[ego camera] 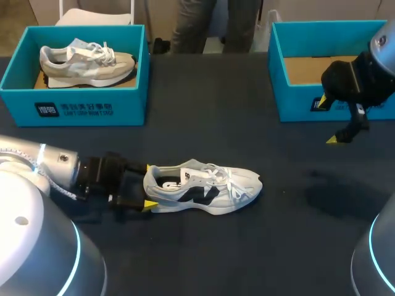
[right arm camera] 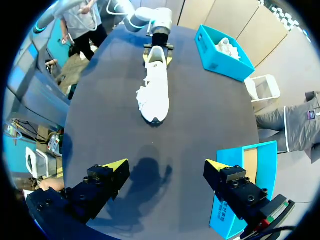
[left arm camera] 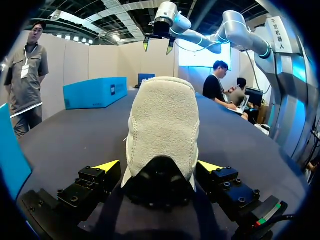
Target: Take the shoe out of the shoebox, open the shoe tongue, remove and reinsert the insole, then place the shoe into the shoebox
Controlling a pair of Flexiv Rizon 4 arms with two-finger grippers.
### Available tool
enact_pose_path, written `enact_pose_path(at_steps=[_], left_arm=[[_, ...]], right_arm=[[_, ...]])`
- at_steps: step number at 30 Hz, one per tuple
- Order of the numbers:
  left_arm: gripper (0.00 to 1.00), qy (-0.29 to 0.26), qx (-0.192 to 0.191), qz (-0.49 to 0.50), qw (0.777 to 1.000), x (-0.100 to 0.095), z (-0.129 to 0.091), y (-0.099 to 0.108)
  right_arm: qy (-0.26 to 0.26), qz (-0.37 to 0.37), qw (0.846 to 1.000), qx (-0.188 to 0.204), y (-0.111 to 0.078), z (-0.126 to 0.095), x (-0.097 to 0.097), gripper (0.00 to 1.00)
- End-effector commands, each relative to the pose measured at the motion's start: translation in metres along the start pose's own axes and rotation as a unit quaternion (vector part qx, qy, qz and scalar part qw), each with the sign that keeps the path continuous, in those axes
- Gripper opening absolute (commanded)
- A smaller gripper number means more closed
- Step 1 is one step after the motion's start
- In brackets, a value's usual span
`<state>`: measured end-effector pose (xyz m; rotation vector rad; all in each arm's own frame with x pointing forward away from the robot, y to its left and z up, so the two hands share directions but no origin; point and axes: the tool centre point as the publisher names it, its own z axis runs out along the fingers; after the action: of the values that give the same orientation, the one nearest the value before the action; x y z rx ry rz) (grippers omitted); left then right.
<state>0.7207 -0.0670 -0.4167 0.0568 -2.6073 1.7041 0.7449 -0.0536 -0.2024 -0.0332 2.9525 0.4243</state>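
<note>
A white and navy shoe [ego camera: 203, 188] [right arm camera: 154, 87] lies on its sole in the middle of the dark table, toe to the right. My left gripper [ego camera: 149, 185] [left arm camera: 159, 166] stands open, with the shoe's heel [left arm camera: 162, 125] between its fingers and a small gap on each side. My right gripper [ego camera: 336, 123] [right arm camera: 166, 165] hangs open and empty above the table, in front of the empty right-hand shoebox [ego camera: 278, 74] [right arm camera: 260, 146]. The insole is visible inside the shoe.
At the back left stands a second teal shoebox [ego camera: 74, 108] [right arm camera: 220, 55] holding a beige shoe [ego camera: 86, 61]. Bare dark tabletop stretches between the shoe and the right-hand box [left arm camera: 95, 92].
</note>
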Motion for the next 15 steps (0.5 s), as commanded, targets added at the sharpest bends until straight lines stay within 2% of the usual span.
enact_pose_path(at_steps=[1,15], left_arm=[[1.0,-0.001,-0.002,-0.001,1.0,-0.001,0.006,0.0],[1.0,0.003,-0.007,0.003,1.0,-0.001,0.02,-0.003]], right_arm=[[0.0,0.0,1.0,0.001,0.0,0.001,-0.001,1.0],[0.0,0.0,1.0,0.001,0.0,0.001,-0.001,1.0]])
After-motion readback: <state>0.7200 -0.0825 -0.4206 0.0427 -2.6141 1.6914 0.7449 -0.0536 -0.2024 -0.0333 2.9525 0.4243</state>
